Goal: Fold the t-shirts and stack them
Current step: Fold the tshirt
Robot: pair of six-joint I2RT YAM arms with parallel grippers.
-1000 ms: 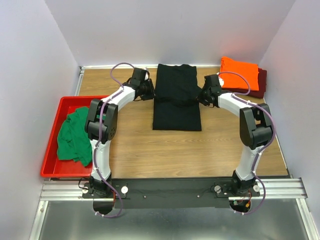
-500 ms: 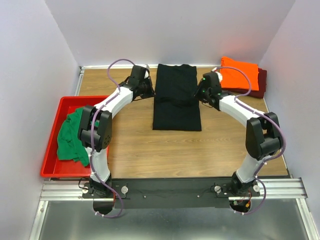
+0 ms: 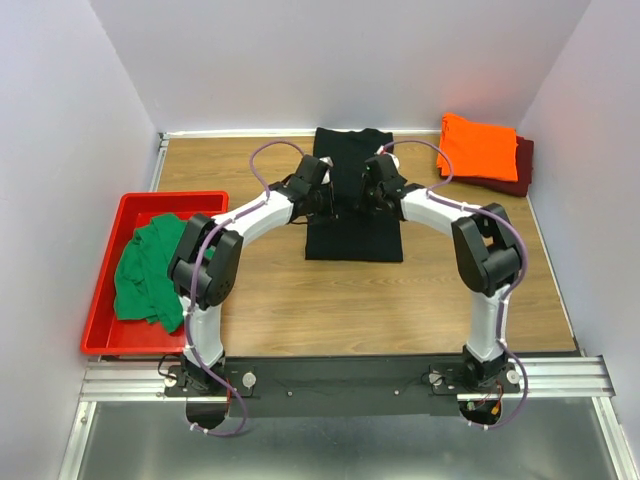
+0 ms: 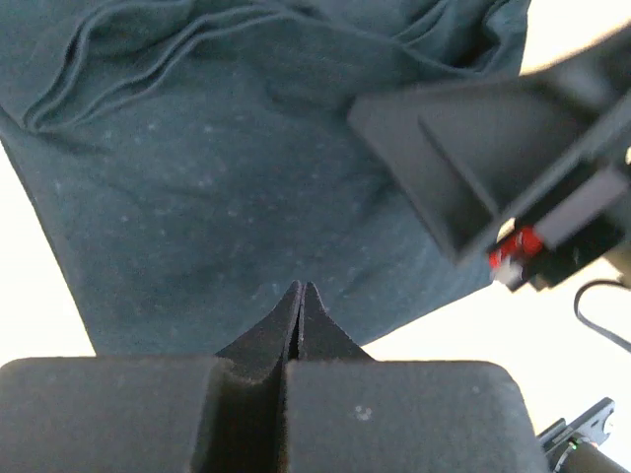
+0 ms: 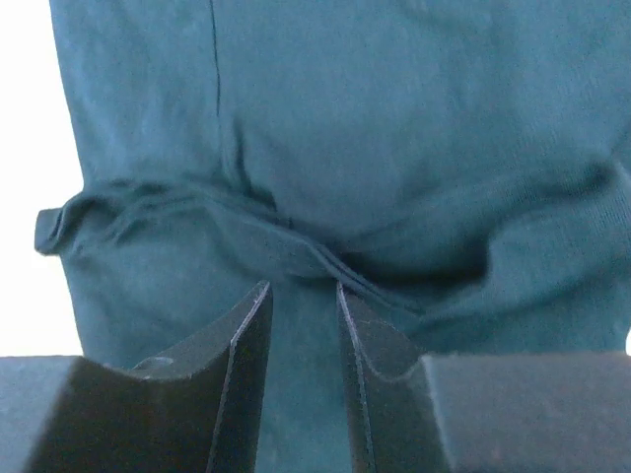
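I see red tray (image 3: 150,197), frame left, holding green shirt (image 3: 148,270), left pincer (image 4: 299,291) pressed together, right pincer (image 5: 301,296) parted over black shirt (image 3: 355,240)

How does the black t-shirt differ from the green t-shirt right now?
The black t-shirt lies flat on the table; the green t-shirt sits crumpled in the red tray. The left gripper and right gripper are at the black t-shirt; neither is near the green t-shirt. Both are plain cloth, and neither is stacked on the orange t-shirt.
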